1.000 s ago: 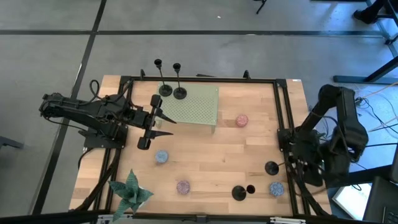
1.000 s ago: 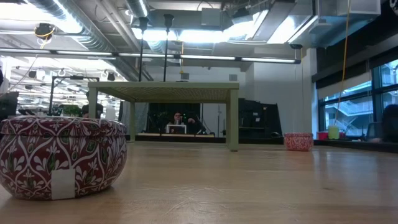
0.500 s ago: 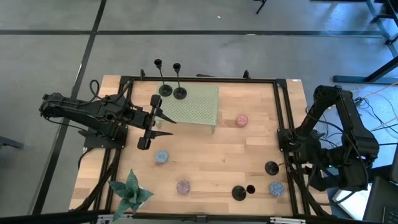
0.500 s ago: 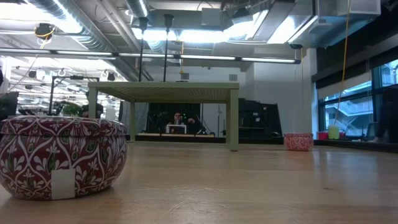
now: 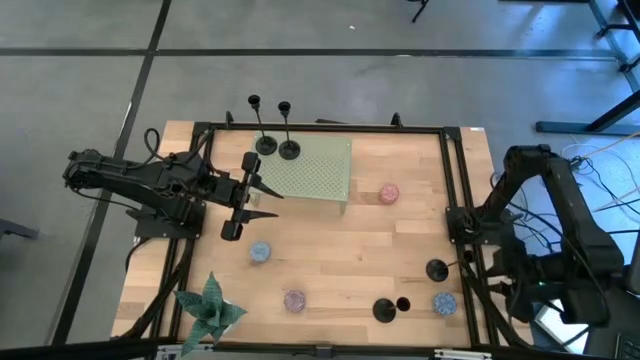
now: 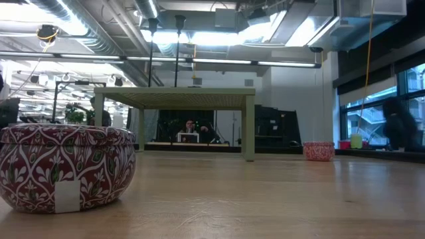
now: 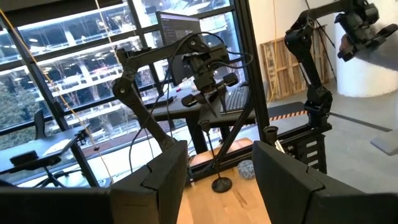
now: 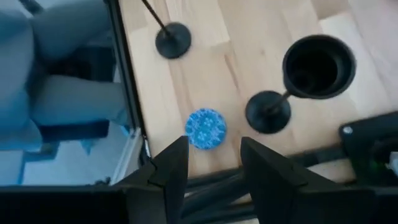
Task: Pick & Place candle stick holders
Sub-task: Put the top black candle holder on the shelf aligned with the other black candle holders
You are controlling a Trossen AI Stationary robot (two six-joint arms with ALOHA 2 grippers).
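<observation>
Two black candle stick holders (image 5: 265, 145) (image 5: 289, 150) stand by their round bases on the far left corner of a green perforated platform (image 5: 315, 170); their cups show in the low view (image 6: 179, 23). Two more stand on the table near the right front: one (image 5: 437, 270) (image 8: 173, 40) and one (image 5: 385, 310) (image 8: 268, 112), whose cup (image 8: 318, 65) faces the right wrist camera. My left gripper (image 5: 270, 198) (image 7: 217, 186) is open and empty beside the platform's left edge. My right gripper (image 8: 214, 155) is open and empty, high above the table's right front corner.
Small round tins lie on the table: pink (image 5: 389, 193), blue (image 5: 260, 252), purple (image 5: 294, 299) and blue (image 5: 444, 302) (image 8: 206, 129). A green plant (image 5: 210, 305) stands at the near left. Black frame rails (image 5: 452, 210) run along the table's sides. A red patterned tin (image 6: 63, 166) fills the low view's left.
My right arm has swung toward the table's near right corner, outside the right rail, and a person now shows as a dark shape at the right of the low view. Its gripper touches nothing. The holders stand as before.
</observation>
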